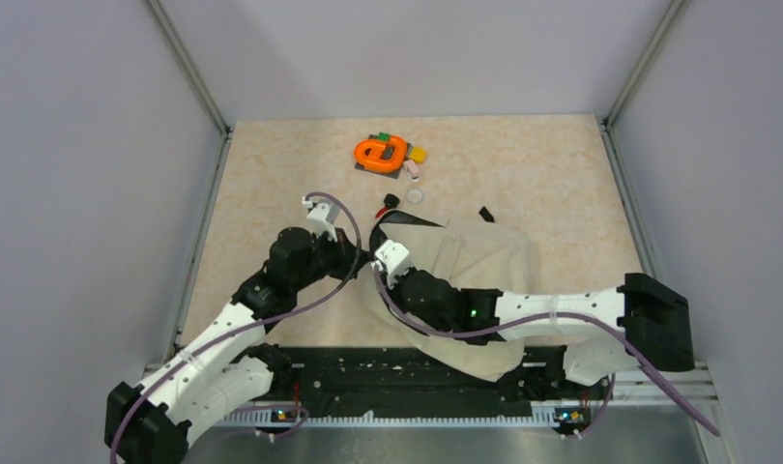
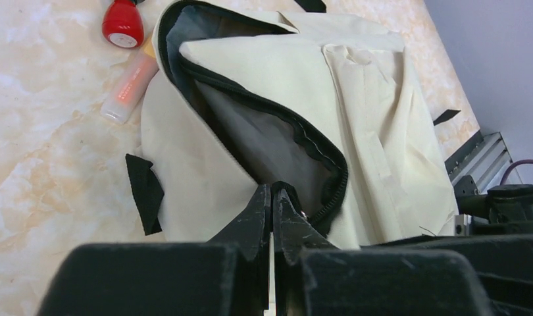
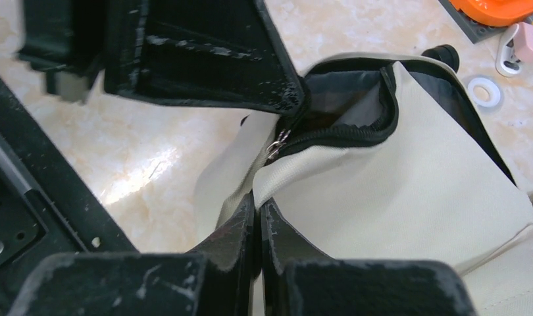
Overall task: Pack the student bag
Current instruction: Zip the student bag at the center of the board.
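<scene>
Left pincer [image 2: 272,195] is closed to a sliver on the black zipper edge of the student bag [image 2: 356,105], at the near end of its open mouth. The right pincer [image 3: 258,209] is likewise pinched flat, its tips biting the cream cloth just below the metal zipper slider [image 3: 274,143]. From the wrist views, each seems to hold the bag and nothing else. The student bag's mouth edge is held up above the bench [image 1: 542,164], its mouth gaping enough to show the grey lining [image 2: 251,135], and both arms meet over its mouth-side corner. A red-capped item [image 2: 122,23] and a clear tube [image 2: 128,87] lie just beside the bag's rim, a white ring [image 3: 481,91] lies near it, and an orange piece [image 1: 381,153] lies farther beyond the mouth. By my reading the step in hand is opening the bag, with two grips flanking the zipper end, ready to spread the mouth. The next move calls for drawing those grips apart and slightly upward. It should be gentle, so the thin cloth does not slip from the tips and the opening holds wide enough for one pincer to let go and fetch the nearest item beside the bag.
</scene>
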Tool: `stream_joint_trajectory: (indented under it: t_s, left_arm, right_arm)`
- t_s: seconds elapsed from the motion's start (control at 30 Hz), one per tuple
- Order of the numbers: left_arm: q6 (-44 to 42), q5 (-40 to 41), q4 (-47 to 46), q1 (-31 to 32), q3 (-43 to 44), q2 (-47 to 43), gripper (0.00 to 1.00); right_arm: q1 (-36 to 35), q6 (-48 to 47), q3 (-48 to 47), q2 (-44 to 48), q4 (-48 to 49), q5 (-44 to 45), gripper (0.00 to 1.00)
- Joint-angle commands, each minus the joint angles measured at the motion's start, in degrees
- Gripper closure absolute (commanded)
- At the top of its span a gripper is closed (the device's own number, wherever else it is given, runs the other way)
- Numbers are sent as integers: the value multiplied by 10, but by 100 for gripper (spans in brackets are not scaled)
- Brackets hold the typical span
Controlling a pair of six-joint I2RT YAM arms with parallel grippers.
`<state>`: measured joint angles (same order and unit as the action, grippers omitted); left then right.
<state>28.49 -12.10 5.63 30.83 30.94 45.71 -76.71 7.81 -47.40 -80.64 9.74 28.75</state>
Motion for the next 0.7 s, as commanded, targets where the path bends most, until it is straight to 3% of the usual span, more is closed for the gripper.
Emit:
stream_joint_trajectory:
  t_s: [0.0, 0.1, 0.23, 0.3, 0.47, 0.57, 0.67]
  left_arm:
    - [-11, 95, -25, -4, 76, 32, 100]
    - [-18, 114, -25, -9, 97, 56, 100]
    - [-39, -14, -68, -13, 120, 89, 100]
    - [-37, -47, -88, -13, 117, 94, 100]
    - [-53, -33, -80, -14, 115, 88, 100]
    - [-76, -73, -70, -14, 115, 78, 100]
    - [-86, -94, -60, -14, 96, 54, 100]
  right_arm:
    - [-7, -22, -2, 88, -80, -126, 100]
    - [-7, -30, 5, 133, -141, -190, 100]
    - [-7, -11, 12, 169, -193, -173, 100]
    - [-7, -8, 19, 186, -195, -167, 100]
    - [-7, -8, 20, 206, -186, -228, 100]
    - [-8, 0, 23, 206, -185, -202, 100]
    - [-7, 9, 13, 204, -182, -127, 63]
